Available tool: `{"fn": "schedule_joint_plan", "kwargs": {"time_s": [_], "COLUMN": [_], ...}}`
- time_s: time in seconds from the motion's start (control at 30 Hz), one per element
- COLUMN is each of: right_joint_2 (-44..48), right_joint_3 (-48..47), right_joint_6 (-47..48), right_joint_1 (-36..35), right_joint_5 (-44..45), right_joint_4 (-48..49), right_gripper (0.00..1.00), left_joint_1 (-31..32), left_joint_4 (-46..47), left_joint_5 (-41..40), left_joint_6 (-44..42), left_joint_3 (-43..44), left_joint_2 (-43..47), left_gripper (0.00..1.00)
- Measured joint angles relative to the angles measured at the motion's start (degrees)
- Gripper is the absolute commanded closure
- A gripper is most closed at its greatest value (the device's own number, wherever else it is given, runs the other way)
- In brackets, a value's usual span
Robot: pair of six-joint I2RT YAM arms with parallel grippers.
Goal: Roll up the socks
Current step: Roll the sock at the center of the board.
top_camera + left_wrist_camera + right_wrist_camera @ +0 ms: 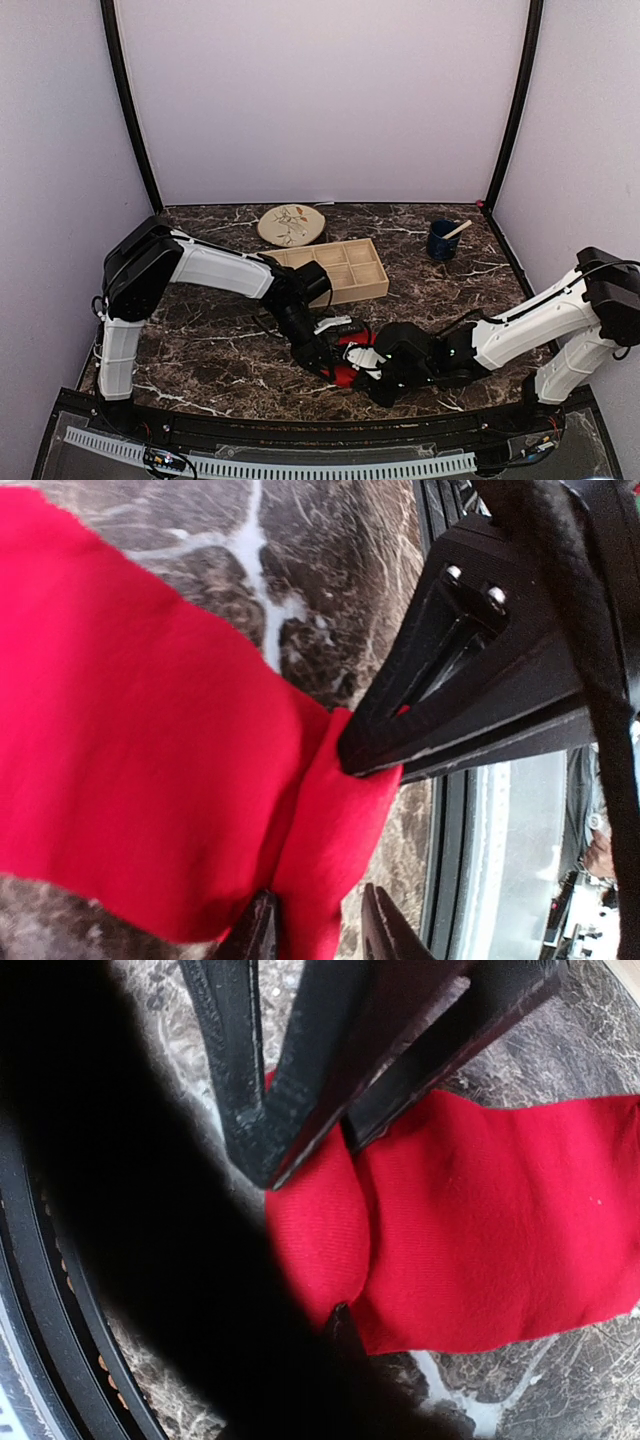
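By the table's [215, 375] front edge, the red sock [150, 730] stretches flat away from its folded end, clamped in the right gripper [350, 752], left gripper [320, 935] slightly apart around it.

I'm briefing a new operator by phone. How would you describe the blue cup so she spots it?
On the dark marble table, look to the far right corner, right of the wooden tray. The cup is small and dark blue, the only thing with a pale stick leaning out.

Dark marble table [220, 340], lavender walls [320, 100]
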State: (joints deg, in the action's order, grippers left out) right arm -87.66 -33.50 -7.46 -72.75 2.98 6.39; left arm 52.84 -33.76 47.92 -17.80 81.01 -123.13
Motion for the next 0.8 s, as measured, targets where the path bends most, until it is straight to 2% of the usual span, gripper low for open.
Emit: {"fn": "schedule_joint_plan", "kwargs": {"time_s": [0.8], "right_joint_2": [0.02], "right_joint_3": [0.52], "right_joint_6": [-4.70], "right_joint_1": [6.10], "right_joint_5": [-8.46], "right_joint_4": [1.57], "right_gripper": [1.00], "left_joint_1": [-3.63], "left_joint_4": [11.96], "left_joint_5": [-9.73], "left_joint_6": [5.88], "left_joint_3": [-11.67], "left_joint_2": [9.53], "left_gripper": [0.64]}}
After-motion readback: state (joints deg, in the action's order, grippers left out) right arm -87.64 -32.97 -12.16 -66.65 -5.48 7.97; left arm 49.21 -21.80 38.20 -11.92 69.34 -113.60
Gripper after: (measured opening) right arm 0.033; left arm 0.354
